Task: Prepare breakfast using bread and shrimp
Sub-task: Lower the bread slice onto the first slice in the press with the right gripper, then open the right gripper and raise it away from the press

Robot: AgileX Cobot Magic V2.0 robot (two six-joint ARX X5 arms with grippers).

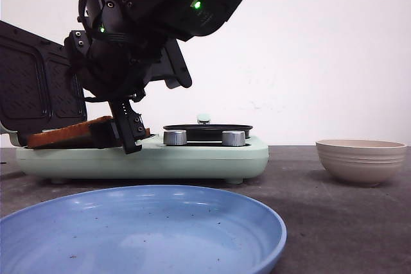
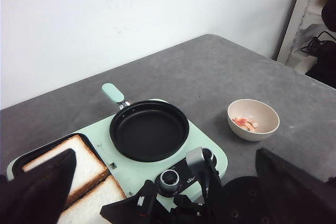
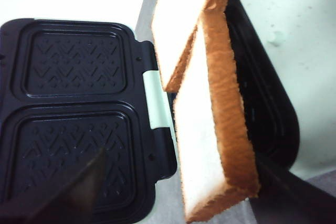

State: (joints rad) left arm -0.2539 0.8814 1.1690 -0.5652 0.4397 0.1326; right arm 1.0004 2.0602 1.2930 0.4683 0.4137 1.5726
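Observation:
Two slices of white bread with brown crust lie side by side in the sandwich tray of the green breakfast maker (image 1: pixel 192 158). The left wrist view shows the far slice (image 2: pixel 68 161) and the near slice (image 2: pixel 97 203). My right gripper (image 1: pixel 117 136) is down at the tray, open, its fingers on either side of the near slice (image 3: pixel 210 145) without closing on it; the other slice (image 3: pixel 178 19) lies beyond. My left gripper (image 2: pixel 164 156) is open and empty, high above the appliance. Shrimp pieces (image 2: pixel 244 123) lie in a beige bowl (image 2: pixel 262 129).
The appliance's black lid (image 1: pixel 32 88) stands open at the left. A black pan (image 2: pixel 149 129) sits on the maker, with two knobs (image 1: pixel 174 137) in front. A blue plate (image 1: pixel 141 229) lies at the front. The beige bowl (image 1: pixel 361 158) stands right.

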